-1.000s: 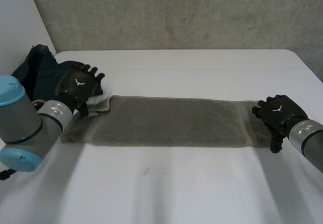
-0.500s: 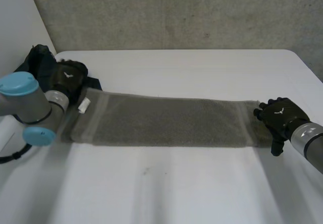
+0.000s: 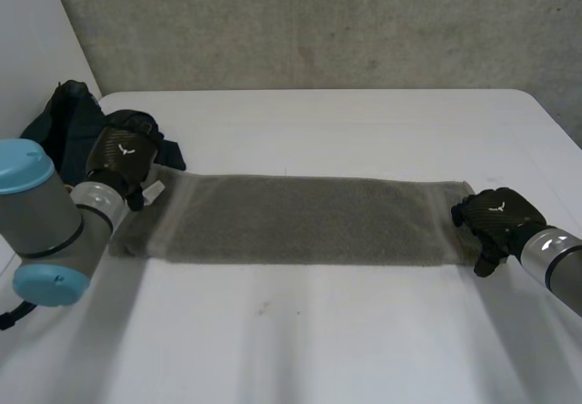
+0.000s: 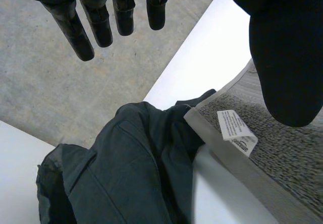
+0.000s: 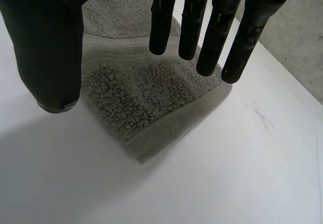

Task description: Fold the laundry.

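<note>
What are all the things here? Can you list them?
towel: one, grey, laid long across the table
label: one, white, on the towel's end by the left hand
garment: one, dark, bunched at the table's corner beside that end
table: one, white, under everything
wall: one, grey, behind the table
arms: two, grey, one each side
left hand: one, black, open, above the label end
right hand: one, black, closing, at the towel's other end

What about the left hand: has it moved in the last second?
Yes. The left hand has shifted off the towel's end, toward the dark clothes pile.
</note>
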`<move>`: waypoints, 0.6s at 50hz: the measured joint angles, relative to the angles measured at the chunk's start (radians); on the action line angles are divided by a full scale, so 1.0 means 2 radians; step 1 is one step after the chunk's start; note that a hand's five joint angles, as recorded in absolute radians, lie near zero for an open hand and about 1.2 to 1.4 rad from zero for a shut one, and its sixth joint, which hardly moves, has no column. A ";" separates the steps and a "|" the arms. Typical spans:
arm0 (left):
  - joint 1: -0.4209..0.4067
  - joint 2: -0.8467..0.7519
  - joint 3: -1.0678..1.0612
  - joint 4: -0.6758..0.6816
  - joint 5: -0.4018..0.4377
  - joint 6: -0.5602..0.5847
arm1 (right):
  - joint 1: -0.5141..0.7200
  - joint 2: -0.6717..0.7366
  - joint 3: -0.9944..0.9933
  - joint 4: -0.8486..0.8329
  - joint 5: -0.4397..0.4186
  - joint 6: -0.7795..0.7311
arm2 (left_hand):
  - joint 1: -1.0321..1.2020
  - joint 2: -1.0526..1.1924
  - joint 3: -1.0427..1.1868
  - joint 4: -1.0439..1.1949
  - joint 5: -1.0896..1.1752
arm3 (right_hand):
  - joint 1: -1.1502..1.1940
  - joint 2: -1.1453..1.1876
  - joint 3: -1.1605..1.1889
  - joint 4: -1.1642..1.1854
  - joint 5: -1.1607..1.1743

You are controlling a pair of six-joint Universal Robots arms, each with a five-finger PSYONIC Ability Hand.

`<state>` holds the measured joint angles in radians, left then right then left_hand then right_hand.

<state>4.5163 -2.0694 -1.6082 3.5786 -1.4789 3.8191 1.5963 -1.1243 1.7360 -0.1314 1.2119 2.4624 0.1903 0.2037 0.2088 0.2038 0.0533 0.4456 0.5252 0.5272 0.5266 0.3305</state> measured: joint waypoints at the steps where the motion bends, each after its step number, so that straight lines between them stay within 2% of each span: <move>1: 0.000 0.004 -0.005 0.000 0.000 0.000 | 0.000 0.003 -0.002 -0.002 0.000 0.000 | 0.000 0.000 0.000 0.000 0.000 | 0.000 0.000 0.001 0.001 0.002; 11: 0.001 0.033 -0.037 0.000 0.000 -0.018 | 0.000 0.043 -0.029 -0.012 0.001 -0.001 | 0.000 0.000 0.000 0.000 0.000 | 0.036 0.041 0.040 0.038 0.037; 13: 0.001 0.034 -0.040 0.000 -0.001 -0.028 | 0.000 0.052 -0.036 -0.012 0.002 -0.002 | 0.000 0.000 0.000 0.000 0.000 | 0.102 0.127 0.120 0.120 0.113; 14: 0.001 0.034 -0.040 0.000 -0.001 -0.029 | 0.000 0.055 -0.037 -0.012 0.002 -0.003 | 0.000 0.000 0.000 0.000 0.000 | 0.106 0.133 0.125 0.125 0.117; 16: 0.001 0.034 -0.041 0.000 -0.001 -0.033 | 0.000 0.060 -0.042 -0.014 0.004 -0.004 | 0.000 0.000 0.000 0.000 0.000 | 0.195 0.277 0.268 0.269 0.244; 17: 0.001 0.034 -0.041 0.000 -0.001 -0.035 | -0.001 0.062 -0.045 -0.015 0.005 -0.005 | 0.000 0.000 0.000 0.000 0.000 | 0.215 0.310 0.303 0.305 0.290; 21: 0.001 0.033 -0.042 0.000 -0.001 -0.038 | -0.004 0.064 -0.048 -0.020 0.012 -0.005 | 0.000 0.000 0.000 0.000 0.000 | 0.233 0.322 0.326 0.328 0.321; 23: 0.001 0.037 -0.043 -0.001 -0.001 -0.038 | -0.016 0.059 -0.050 -0.029 0.029 -0.007 | 0.000 0.000 0.000 0.000 0.000 | 0.238 0.322 0.327 0.330 0.323; 30: 0.001 0.061 -0.054 -0.001 -0.001 -0.038 | -0.086 0.034 -0.055 -0.045 0.065 -0.035 | 0.000 0.000 0.000 0.000 0.000 | 0.248 0.322 0.327 0.330 0.324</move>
<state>4.5180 -1.9469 -1.7153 3.5758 -1.4813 3.7434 1.4240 -1.0569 1.6269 -0.2221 1.3412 2.3920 0.1903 0.2037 0.2088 0.2038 0.0533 0.9423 1.1699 1.1812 1.1874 0.9778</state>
